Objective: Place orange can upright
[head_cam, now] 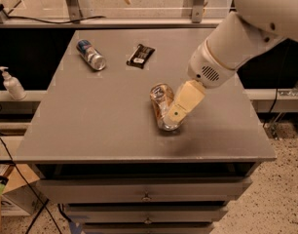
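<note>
The orange can (160, 103) lies on its side near the middle-right of the grey table (90, 126), with one silver end facing the back and the other towards the front edge. It is dented and has an orange-brown and cream label. My gripper (171, 118) reaches down from the upper right on the white arm (246, 28). Its cream end hovers above the right side of the can, low over the table. Part of the right side of the can is hidden behind it.
A blue-and-silver can (91, 54) lies on its side at the back left. A black packet (140, 55) lies at the back middle. A soap bottle (12, 84) stands on a ledge to the left. Drawers sit below the table's front edge.
</note>
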